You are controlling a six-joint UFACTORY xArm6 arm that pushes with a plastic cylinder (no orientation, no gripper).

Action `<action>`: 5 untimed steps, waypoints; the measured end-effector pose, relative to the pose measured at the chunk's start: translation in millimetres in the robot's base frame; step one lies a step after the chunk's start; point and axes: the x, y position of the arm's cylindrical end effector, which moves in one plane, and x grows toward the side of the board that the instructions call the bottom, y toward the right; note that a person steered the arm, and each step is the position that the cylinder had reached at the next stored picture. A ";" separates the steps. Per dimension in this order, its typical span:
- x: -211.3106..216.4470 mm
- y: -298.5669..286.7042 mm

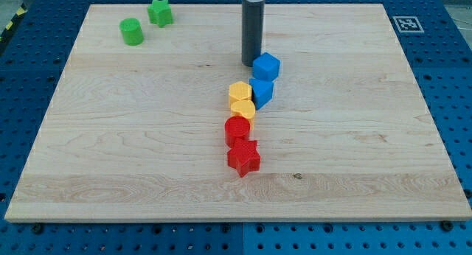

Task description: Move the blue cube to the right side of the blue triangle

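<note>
The blue cube [266, 66] sits near the board's middle, toward the view's top. The blue triangle [262, 91] lies just below it, touching or nearly touching. My tip [252, 63] stands right at the cube's left edge, slightly above the triangle. The rod rises straight up out of the view's top.
A yellow block [239, 92] and a second yellow block [243, 109] sit left of the triangle. Below them are a red cylinder [237, 129] and a red star [243, 158]. A green cylinder [132, 32] and green star [160, 12] lie at the top left. The wooden board [369, 137] lies on a blue pegboard.
</note>
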 end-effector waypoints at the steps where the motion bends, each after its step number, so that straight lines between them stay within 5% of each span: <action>1: 10.9 16.3; 5: 14.4 71.6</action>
